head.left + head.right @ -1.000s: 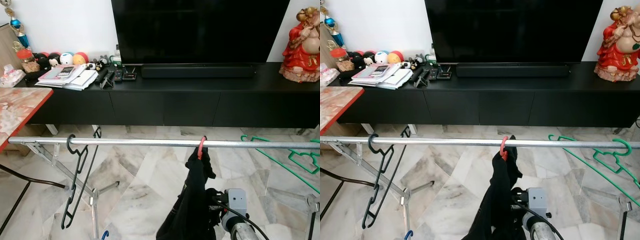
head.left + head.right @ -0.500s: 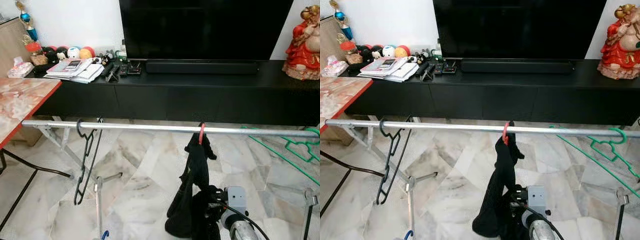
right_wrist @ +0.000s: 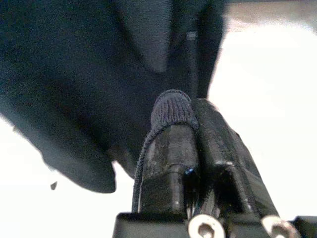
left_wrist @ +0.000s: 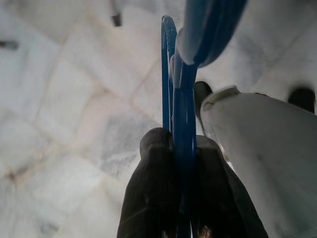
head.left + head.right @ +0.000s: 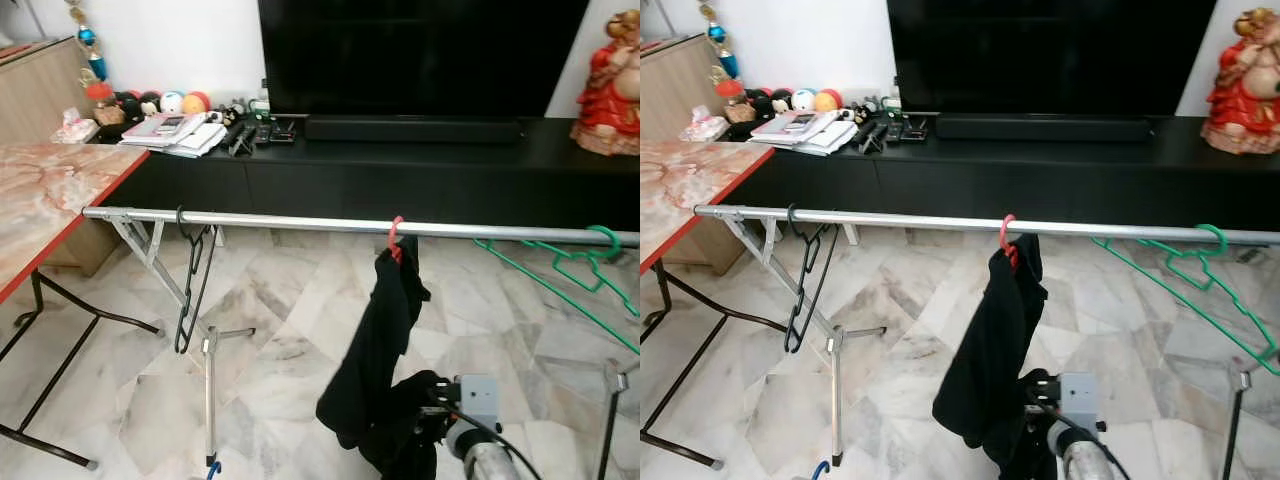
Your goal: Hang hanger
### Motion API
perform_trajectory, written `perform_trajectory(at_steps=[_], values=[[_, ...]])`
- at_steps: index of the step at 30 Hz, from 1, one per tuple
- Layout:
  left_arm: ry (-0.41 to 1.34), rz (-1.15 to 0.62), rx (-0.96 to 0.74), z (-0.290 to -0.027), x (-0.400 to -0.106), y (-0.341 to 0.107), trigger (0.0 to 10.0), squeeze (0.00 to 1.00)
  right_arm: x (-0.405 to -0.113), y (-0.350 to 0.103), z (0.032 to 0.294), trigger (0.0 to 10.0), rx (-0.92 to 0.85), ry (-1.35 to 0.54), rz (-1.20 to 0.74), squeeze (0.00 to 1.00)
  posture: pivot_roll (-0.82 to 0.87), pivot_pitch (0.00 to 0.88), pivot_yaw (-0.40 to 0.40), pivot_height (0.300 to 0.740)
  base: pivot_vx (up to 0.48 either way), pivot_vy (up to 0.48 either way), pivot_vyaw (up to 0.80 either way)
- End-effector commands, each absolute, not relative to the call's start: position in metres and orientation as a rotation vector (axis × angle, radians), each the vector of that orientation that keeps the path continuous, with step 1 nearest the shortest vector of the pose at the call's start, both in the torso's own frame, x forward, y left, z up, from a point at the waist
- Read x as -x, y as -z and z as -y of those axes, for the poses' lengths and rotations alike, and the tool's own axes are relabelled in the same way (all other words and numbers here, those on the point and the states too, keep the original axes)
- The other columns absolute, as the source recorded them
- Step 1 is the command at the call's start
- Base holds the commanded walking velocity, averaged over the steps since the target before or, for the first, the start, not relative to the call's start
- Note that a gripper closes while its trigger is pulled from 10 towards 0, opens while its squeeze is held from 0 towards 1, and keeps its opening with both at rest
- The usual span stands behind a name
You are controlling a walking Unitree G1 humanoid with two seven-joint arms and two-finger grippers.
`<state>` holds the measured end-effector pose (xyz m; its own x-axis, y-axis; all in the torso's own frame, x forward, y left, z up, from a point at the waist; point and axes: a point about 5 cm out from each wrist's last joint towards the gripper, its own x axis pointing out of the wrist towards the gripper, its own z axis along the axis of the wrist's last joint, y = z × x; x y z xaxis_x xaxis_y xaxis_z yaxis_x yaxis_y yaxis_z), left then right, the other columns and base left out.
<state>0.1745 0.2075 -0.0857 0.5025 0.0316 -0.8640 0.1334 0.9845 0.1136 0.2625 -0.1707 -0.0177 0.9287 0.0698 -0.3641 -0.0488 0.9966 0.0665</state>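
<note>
A silver rail (image 5: 300,222) spans the room in front of a long black TV cabinet (image 5: 420,175). Three hangers are on it. A red hanger (image 5: 395,238) hooks over the rail near its middle and carries a black garment (image 5: 375,350) that drapes down toward the marble floor (image 5: 270,340). A black hanger (image 5: 190,290) hangs bare near the rail's left end, and a green hanger (image 5: 560,270) hangs tilted toward the right end.

The right gripper (image 3: 195,116) sits low, directly beneath the red hanger, with the garment's lower folds bunched against it. In the right wrist view its jaws are pressed together side by side, and the dark cloth lies just past and beside the fingertips; whether any cloth is pinched between them cannot be told. The silver right arm (image 5: 480,440) rises from the bottom edge of the head view, below the garment.

The left gripper (image 4: 173,148) is clenched on a blue hanger (image 4: 178,99); the blue wire runs straight out between the two dark fingers (image 4: 153,188), away from the jaws, over the marble floor. A small blue tip (image 5: 211,466) of it shows at the bottom edge of the head view, beside the rack's upright leg (image 5: 208,400), well below the rail.

A red-edged marble desk (image 5: 40,200) stands to the left of the rail's end.
</note>
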Motion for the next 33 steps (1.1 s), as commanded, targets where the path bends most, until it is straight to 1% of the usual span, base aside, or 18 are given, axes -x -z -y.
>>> perform_trajectory(at_steps=[1,19,33], values=[[0.068,-1.078,-0.171,-0.2052,-0.1669,0.0897,10.0,0.00,-0.2647,0.0145,0.1750,10.0,-0.044,-0.053,-0.359,0.00,0.05,0.019,0.039,0.740,-0.285,0.000,0.00],[0.065,-1.077,-0.169,-0.2050,-0.1668,0.0898,10.0,0.00,-0.2636,0.0162,0.1754,10.0,-0.042,-0.054,-0.373,0.00,0.05,0.021,0.037,0.740,-0.286,0.000,0.00],[0.054,-1.092,-0.169,-0.2060,-0.1657,0.0903,10.0,0.00,-0.2606,0.0202,0.1762,10.0,-0.046,-0.051,-0.399,0.00,0.05,0.021,0.038,0.740,0.000,0.019,0.00]])
